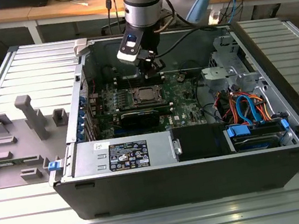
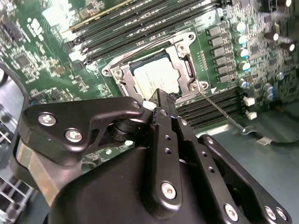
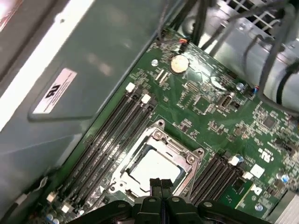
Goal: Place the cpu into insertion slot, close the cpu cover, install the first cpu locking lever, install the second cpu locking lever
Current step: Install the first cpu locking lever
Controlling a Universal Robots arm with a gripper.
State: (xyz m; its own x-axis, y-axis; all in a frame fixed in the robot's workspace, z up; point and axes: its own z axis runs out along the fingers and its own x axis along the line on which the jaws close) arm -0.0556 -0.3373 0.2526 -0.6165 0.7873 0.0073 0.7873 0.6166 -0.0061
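The cpu [image 1: 146, 94] lies silver-grey in the insertion slot [image 1: 134, 99] on the green motherboard, seen also in both wrist views [image 2: 156, 77] [image 3: 152, 169]. The cpu cover [image 2: 183, 59] [image 3: 176, 151] lies flat around it as a silvery frame. A thin metal locking lever [image 2: 222, 111] sticks out sideways from one socket corner, over the memory slots. My gripper [image 1: 151, 70] [image 2: 161, 97] [image 3: 161, 184] hovers just above the socket's edge. Its two black fingers are pressed together with nothing between them.
Long black memory slots [image 3: 110, 140] flank the socket on two sides. The black graphics card [image 1: 139, 118] sits nearer the front of the open case [image 1: 195, 176]. Bundled orange and blue cables [image 1: 247, 107] fill the exterior view's right. A grey fixture [image 1: 31, 116] stands outside the case on the left.
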